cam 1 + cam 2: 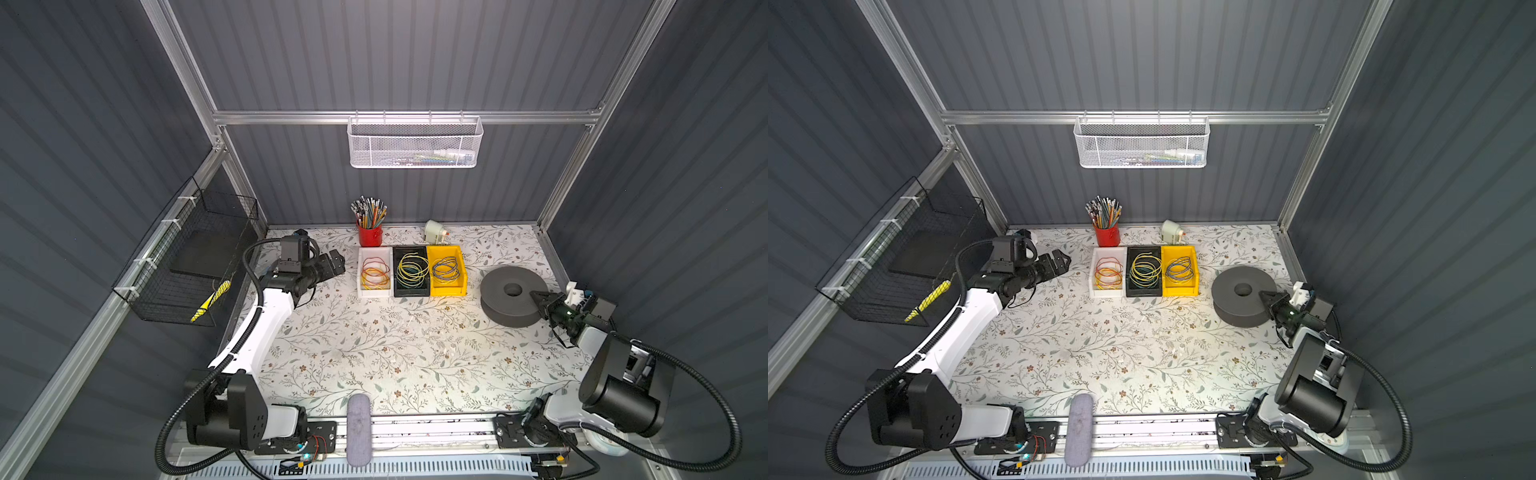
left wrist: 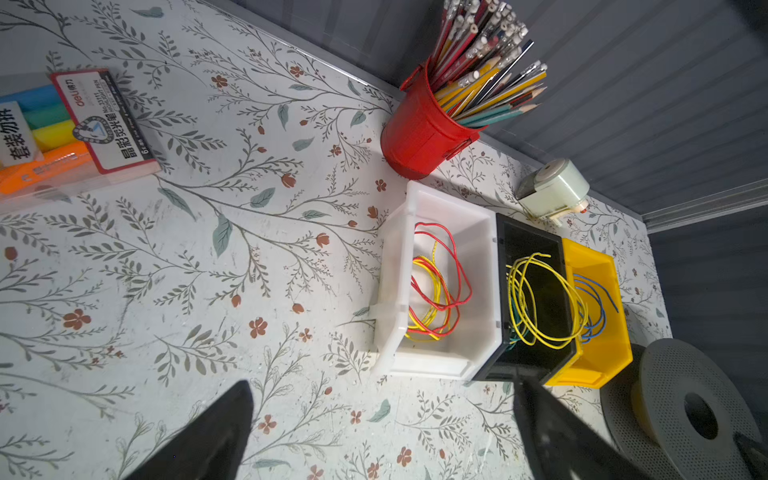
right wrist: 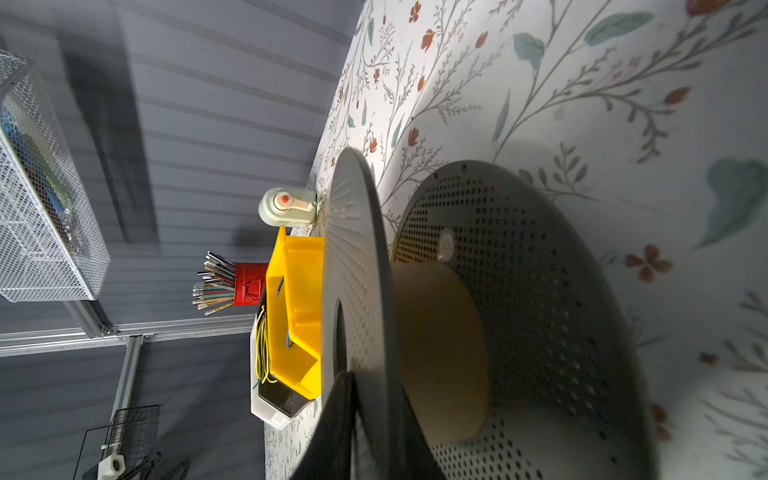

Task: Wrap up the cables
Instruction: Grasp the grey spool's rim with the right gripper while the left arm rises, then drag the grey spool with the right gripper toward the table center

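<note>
While the right gripper (image 1: 537, 300) was clenched on the rim of the upper flange of the grey spool (image 1: 500, 279), at 3 o'clock on the table (image 1: 374, 357), we logged the blue cable (image 1: 446, 270) coiled inside the yellow bin (image 1: 461, 286), at 9 o'clock of that spool. We saw the left gripper (image 1: 337, 262) released, jaws wide, off the table at 9 o'clock of the white bin (image 1: 365, 293), touching nothing.

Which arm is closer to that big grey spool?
Right. The right fingers pinch the grey spool by its upper rim; the left fingers hang open far off, beyond the white bin.
</note>
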You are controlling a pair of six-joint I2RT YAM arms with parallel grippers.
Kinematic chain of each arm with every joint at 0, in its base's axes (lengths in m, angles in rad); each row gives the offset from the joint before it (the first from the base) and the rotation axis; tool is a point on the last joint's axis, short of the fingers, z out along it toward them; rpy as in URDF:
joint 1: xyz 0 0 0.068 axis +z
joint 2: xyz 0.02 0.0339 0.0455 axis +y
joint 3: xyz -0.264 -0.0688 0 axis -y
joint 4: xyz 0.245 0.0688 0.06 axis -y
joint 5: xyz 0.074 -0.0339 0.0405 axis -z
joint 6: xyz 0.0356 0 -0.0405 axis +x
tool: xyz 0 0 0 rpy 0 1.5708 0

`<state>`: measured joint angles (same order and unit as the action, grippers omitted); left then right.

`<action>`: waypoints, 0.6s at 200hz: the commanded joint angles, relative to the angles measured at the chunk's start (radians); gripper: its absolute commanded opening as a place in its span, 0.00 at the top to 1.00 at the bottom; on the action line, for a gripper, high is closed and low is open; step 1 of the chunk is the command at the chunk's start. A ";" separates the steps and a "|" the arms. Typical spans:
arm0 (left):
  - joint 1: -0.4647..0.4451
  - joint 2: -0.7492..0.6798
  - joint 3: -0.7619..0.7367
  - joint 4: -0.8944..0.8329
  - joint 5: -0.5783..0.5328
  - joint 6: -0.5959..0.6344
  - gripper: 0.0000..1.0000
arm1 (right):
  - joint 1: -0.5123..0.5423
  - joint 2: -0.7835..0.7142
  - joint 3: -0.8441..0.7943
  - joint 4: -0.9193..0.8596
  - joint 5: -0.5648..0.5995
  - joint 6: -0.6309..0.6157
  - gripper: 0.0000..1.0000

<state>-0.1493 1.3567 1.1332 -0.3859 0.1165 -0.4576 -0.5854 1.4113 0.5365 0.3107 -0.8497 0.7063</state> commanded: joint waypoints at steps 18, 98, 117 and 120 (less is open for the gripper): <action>-0.003 -0.022 0.039 -0.035 0.037 -0.028 0.01 | -0.001 -0.116 0.008 -0.063 0.010 -0.004 1.00; -0.002 0.007 0.124 -0.079 -0.015 -0.045 0.01 | 0.026 -0.462 0.205 -0.398 -0.166 0.076 1.00; -0.002 0.007 0.130 -0.080 -0.013 -0.046 0.01 | 0.081 -0.444 0.232 -0.408 -0.251 0.117 1.00; -0.003 0.005 0.131 -0.080 -0.012 -0.047 0.01 | 0.096 -0.441 0.232 -0.399 -0.264 0.130 1.00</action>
<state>-0.1493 1.3571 1.2327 -0.4290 0.1120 -0.4915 -0.5522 0.9562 0.7376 -0.0483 -0.9657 0.7639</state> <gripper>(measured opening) 0.994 0.053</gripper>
